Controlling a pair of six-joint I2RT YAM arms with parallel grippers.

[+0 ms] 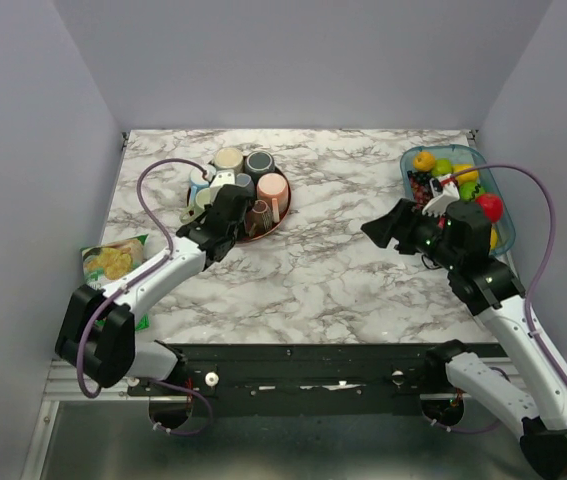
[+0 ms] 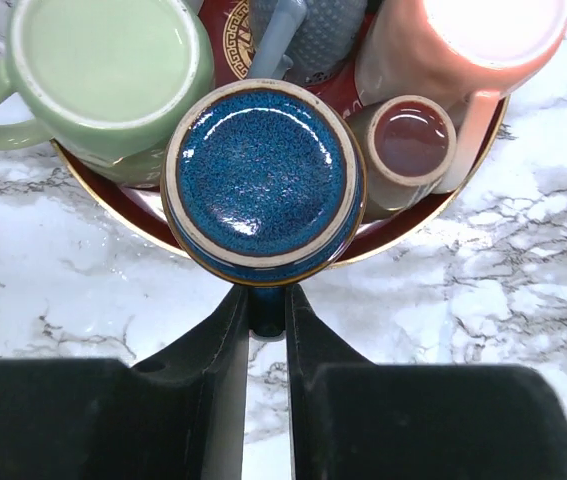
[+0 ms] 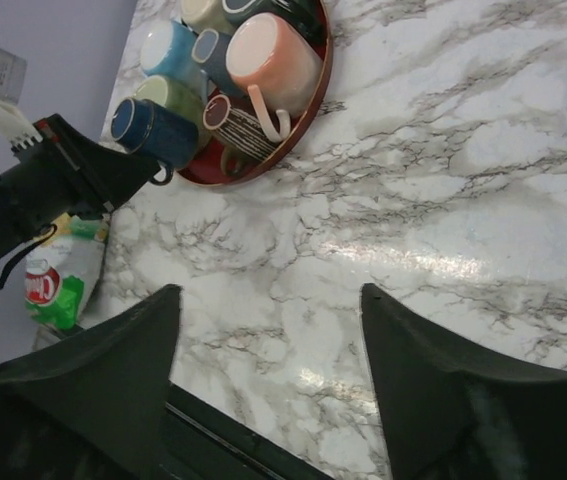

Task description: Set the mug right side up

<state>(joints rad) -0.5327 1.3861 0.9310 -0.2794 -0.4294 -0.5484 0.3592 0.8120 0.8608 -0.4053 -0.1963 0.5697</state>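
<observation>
A: Where is the mug (image 2: 258, 180)?

B: At the near edge of the red tray (image 2: 413, 225), overlapping its rim. It is the blue one, next to a green mug (image 2: 103, 70), with a small brown cup (image 2: 411, 140) and a pink mug (image 2: 463, 50) on its other side.

A: Which way does it point?

B: Upside down. The left wrist view looks straight at its glazed blue base, so the mouth faces away, toward the tray. Its long axis runs from that base away from the camera, roughly upright. I cannot tell whether it leans a little, or whether it rests on the tray or hangs just above it.

A: And the handle (image 2: 266, 308)?

B: It sticks out over the tray's rim, toward the arm.

A: The left gripper (image 2: 266, 320)?

B: Narrow, its two fingers pinched on that handle from either side.

A: The right gripper (image 3: 268, 295)?

B: Spread wide, holding nothing, above the bare marble table (image 1: 333, 260), well apart from the tray. A fruit basket (image 1: 493, 195) sits just behind that arm.

A: Anything else?

B: A snack bag (image 1: 113, 258) lies at the table's left edge, beside the left arm.
</observation>
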